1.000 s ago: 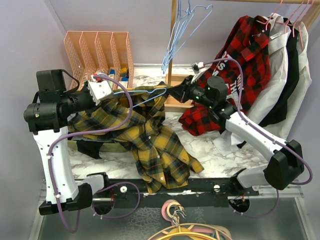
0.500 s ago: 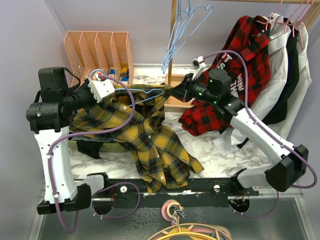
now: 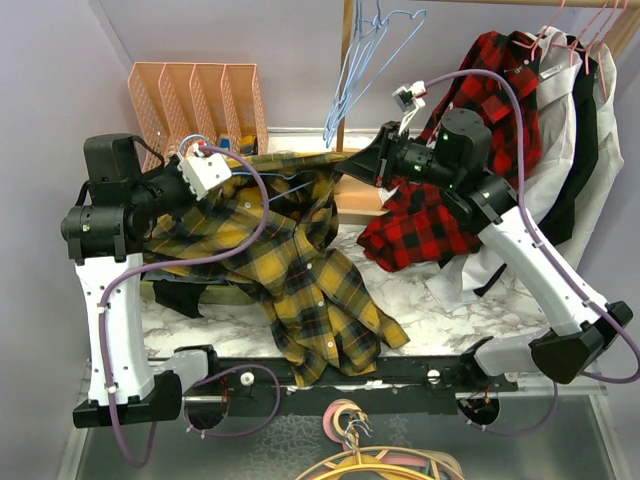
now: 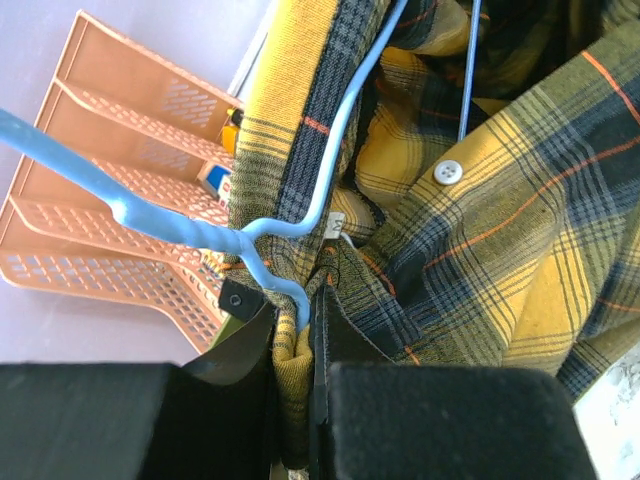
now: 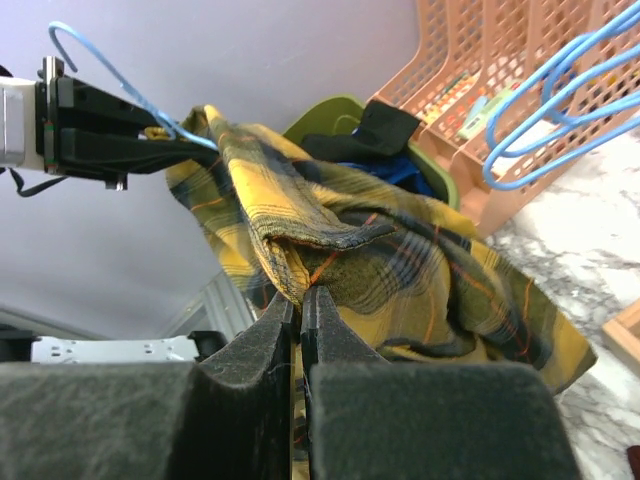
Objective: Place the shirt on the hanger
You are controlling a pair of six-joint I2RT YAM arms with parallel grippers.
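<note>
**Above the table (image 3: 440,318), shirt partly on the hanger**

Between the two arms the shirt (image 3: 300,260) hangs stretched, its lower half trailing onto the marble. The hanger (image 4: 180,228) runs in under the collar end. The left gripper (image 4: 298,318) is clamped on the hanger's wire, and the right gripper (image 5: 298,300) pinches a fold of shirt. The threading looks begun, with the far shoulder not yet drawn over. Behind, a peach file rack (image 3: 195,100) holds small items, and a green bin (image 5: 330,112) holds dark cloth.

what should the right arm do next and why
Probably draw the shirt over the far end of the hanger: the right gripper has its jaws shut on a shirt edge, while the left gripper clamps the hanger neck, fabric bunched there.
</note>
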